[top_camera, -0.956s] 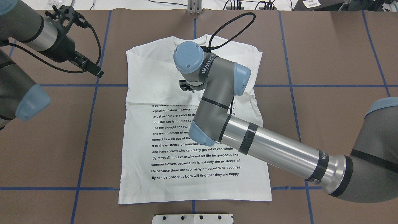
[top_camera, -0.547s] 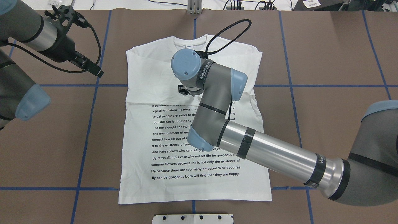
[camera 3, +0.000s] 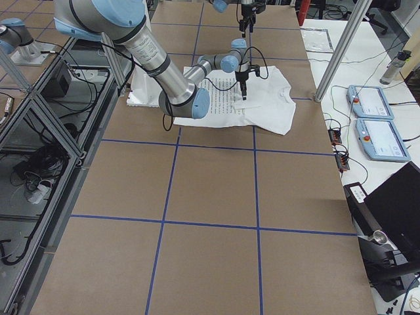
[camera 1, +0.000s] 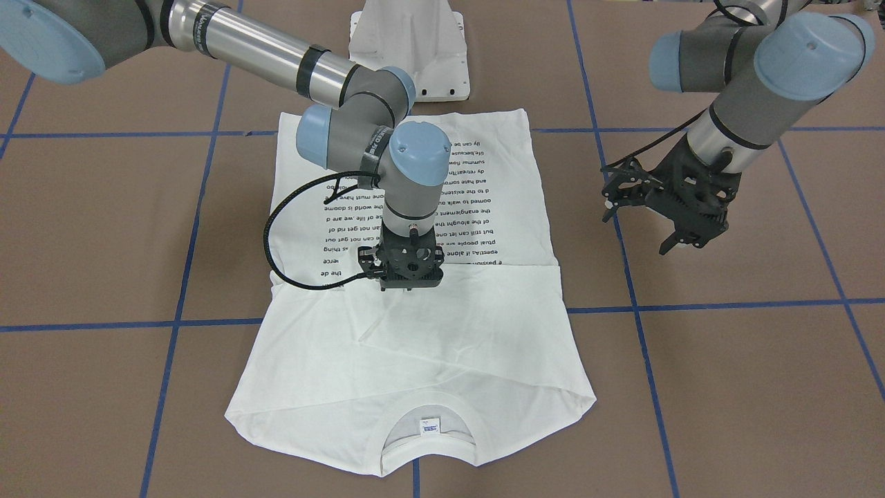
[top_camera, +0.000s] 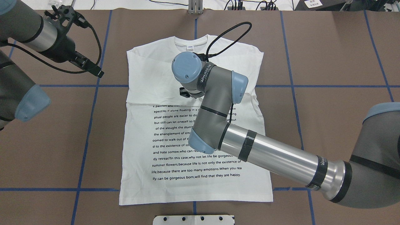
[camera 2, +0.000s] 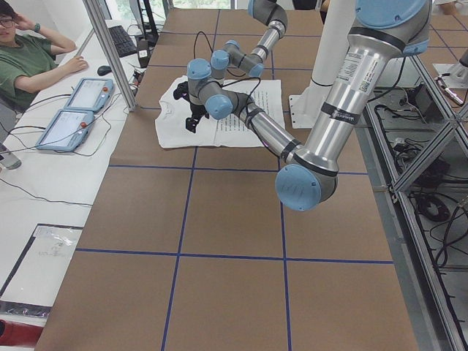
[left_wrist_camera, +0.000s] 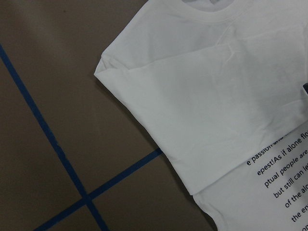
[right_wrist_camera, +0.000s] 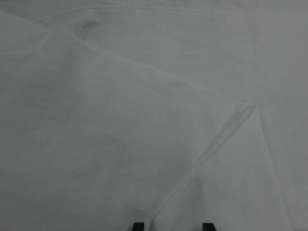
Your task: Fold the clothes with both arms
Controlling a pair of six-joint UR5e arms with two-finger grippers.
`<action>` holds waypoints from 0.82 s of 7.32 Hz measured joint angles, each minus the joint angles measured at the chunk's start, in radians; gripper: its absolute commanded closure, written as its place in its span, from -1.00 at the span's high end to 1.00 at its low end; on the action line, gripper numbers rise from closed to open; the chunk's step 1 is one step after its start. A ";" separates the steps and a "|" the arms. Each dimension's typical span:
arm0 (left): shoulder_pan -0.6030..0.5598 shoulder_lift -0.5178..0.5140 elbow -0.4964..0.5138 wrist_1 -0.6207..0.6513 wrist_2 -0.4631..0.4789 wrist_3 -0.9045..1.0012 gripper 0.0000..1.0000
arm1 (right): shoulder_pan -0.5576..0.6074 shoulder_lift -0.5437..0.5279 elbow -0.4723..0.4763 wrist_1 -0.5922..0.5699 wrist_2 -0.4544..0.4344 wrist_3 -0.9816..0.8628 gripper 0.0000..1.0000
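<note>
One arm is clearly nearer: the right gripper (camera 1: 406,282), tips apart, hangs straight over the chest of the shirt (top_camera: 175,168), which lies flat on the table (top_camera: 328,62), collar toward the overhead frame's top. Left gripper (top_camera: 96,72) hovers off-cloth, upper left; its tips are wide apart.

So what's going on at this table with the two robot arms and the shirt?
Two robot arms are folding a white T-shirt that lies flat on the brown table, printed text facing up. Its sleeves are already folded in across the chest. The right gripper points straight down, close over the folded sleeves at the shirt's middle, jaws open and holding nothing. The left gripper hangs beside the shirt above bare table, apparently open and empty too.
</note>
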 measured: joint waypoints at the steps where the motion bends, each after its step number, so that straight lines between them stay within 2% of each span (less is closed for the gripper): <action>1: 0.000 0.000 0.000 0.000 0.000 -0.001 1.00 | 0.000 0.000 0.000 0.000 0.000 0.000 -1.00; 5: 0.000 0.000 -0.003 0.000 0.001 -0.002 1.00 | 0.011 -0.005 0.013 -0.011 0.003 -0.006 -1.00; 6: 0.000 0.000 -0.006 0.001 0.001 -0.003 1.00 | 0.030 -0.025 0.041 -0.032 0.007 -0.017 -1.00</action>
